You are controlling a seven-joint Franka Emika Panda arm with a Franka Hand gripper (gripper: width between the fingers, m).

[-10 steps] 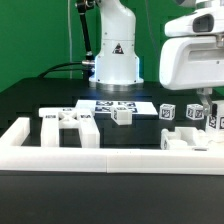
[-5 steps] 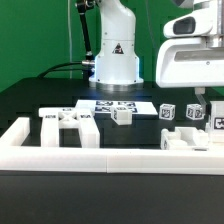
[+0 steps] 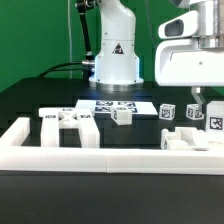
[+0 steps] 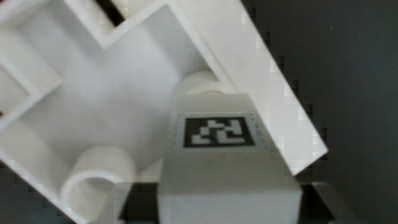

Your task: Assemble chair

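White tagged chair part [image 4: 222,150]: pinching it by both sides in narrowly set end effector [image 4: 226,208]. Holding it over chair panel [image 4: 98,110], black tabletop [image 4: 334,60] below.

My gripper [image 3: 200,100] hangs at the exterior view's right, with a tagged block [image 4: 222,150] between its fingers, resting against a chair panel [image 4: 107,110] beneath the hand. Away from the hand, toward the exterior view's left, lie a small part [image 3: 122,116], then a cluster of parts [image 3: 68,122]. The marker board [image 3: 120,104] lies behind the small part, and the border rail [image 3: 100,155] lies in front of everything.
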